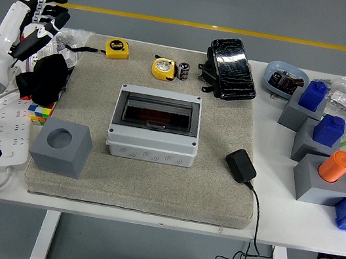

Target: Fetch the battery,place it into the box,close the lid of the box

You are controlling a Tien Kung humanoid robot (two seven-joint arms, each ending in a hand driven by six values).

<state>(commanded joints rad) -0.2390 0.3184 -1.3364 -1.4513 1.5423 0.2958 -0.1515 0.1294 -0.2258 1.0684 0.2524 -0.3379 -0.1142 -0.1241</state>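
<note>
The small black cylindrical battery (183, 71) stands untouched at the far edge of the beige felt mat (208, 195), just beside the round yellow tape measure (163, 68), so the fetching step has not yet begun. The white-and-black left hand (40, 17) hangs over the table's far-left corner, well apart from the battery, its fingers loosely spread and holding nothing. The next move calls for reaching right to pinch the battery, then carrying it to the grey plastic box (154, 125), whose smoked lid looks shut and would need raising.
</note>
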